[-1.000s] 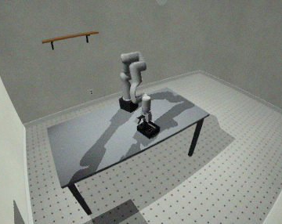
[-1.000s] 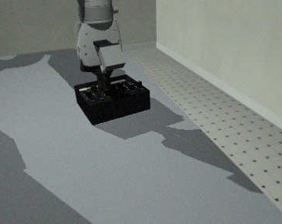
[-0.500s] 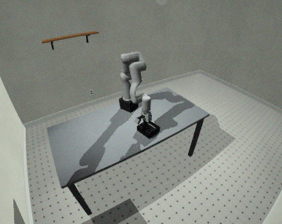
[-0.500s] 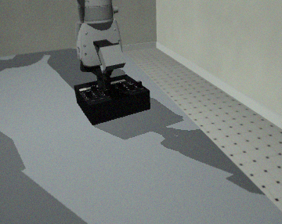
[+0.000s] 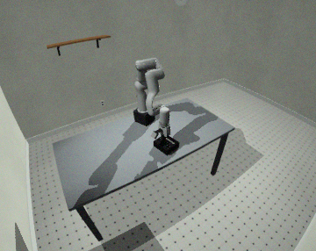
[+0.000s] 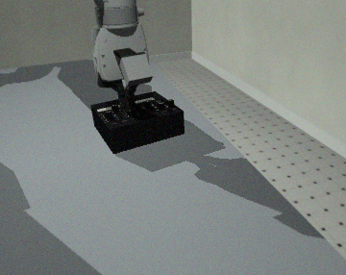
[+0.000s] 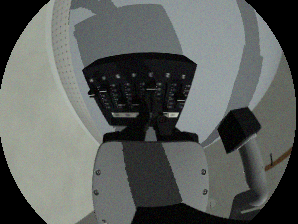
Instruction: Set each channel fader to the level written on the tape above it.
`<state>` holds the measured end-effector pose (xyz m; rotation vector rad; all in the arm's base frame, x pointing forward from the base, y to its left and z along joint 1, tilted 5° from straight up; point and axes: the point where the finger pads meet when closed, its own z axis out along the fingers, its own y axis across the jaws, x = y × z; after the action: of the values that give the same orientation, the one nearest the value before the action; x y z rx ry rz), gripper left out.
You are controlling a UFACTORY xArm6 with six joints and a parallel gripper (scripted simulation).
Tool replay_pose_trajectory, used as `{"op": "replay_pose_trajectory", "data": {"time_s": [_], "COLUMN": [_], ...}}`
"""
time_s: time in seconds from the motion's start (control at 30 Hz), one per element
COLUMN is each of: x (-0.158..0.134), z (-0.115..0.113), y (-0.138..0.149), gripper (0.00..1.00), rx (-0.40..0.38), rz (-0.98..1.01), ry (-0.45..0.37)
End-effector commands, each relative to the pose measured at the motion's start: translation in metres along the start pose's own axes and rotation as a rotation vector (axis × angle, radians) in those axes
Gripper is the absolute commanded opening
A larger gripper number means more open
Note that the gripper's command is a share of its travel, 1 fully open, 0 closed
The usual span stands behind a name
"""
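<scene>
Lighting desk sits flat on its feet near the near edge of the grey desk, across from the arm's base, and I've got the end effector right down among the fader caps. From the wrist view the fingertips are pressed together with nothing between them, so I'm pushing a cap with closed fingers, not pinching it. They look to be touching a fader around the middle of the row, at the near end of its slot, though I can't read which channel it is, nor the taped levels or the scale marks; everything is too small and dark. Risks from here, as I judge them: the closed tips are wide against those tightly packed caps, so a slightly skewed stroke could nudge a neighbouring fader off its mark, or catch the master, which has to finish where it began. Push too hard along the slot and the cap overshoots its level. Bear down too much, or shove past the end of travel, and the whole box could slide or tip on the desk. Small, slow strokes are called for, then.
</scene>
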<state>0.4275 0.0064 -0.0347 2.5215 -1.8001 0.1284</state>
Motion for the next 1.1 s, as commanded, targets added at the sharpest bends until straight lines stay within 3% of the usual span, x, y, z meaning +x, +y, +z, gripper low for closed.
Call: {"op": "replay_pose_trajectory", "data": {"time_s": [0.0,0.3,0.73,1.07], "x": [0.0,0.0,0.0,0.0], "z": [-0.001,-0.004,-0.037,-0.041], "y": [-0.001,-0.001,-0.001,-0.001], "gripper": [0.0,0.0,0.0,0.0], "rx": [0.004,0.004,0.004,0.004], "rz": [0.0,0.0,0.0,0.0], "ry": [0.001,0.001,0.001,0.001]}}
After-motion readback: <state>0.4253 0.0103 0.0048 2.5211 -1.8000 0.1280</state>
